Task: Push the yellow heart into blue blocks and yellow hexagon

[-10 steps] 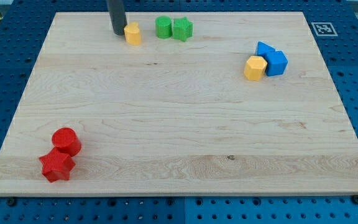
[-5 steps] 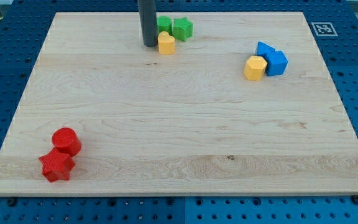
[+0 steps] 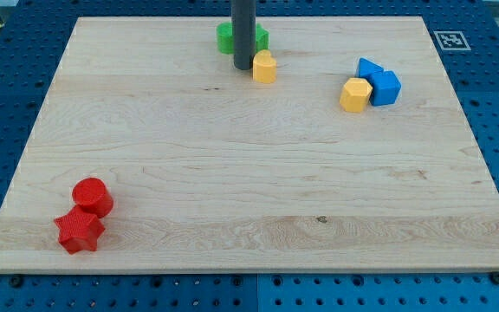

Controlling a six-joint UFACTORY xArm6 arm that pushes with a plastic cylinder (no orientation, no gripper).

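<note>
The yellow heart lies near the view's top, a little right of centre. My tip stands just left of it, touching or nearly touching its left side. Two blue blocks and the yellow hexagon sit clustered together at the view's upper right, about a hundred pixels right of the heart.
A green cylinder and a green star sit just above the heart, partly hidden behind the rod. A red cylinder and a red star lie at the lower left. A marker tag is at the board's top right corner.
My tip has moved right and slightly down along the top of the board, pushing the yellow heart from left of the green blocks to below them.
</note>
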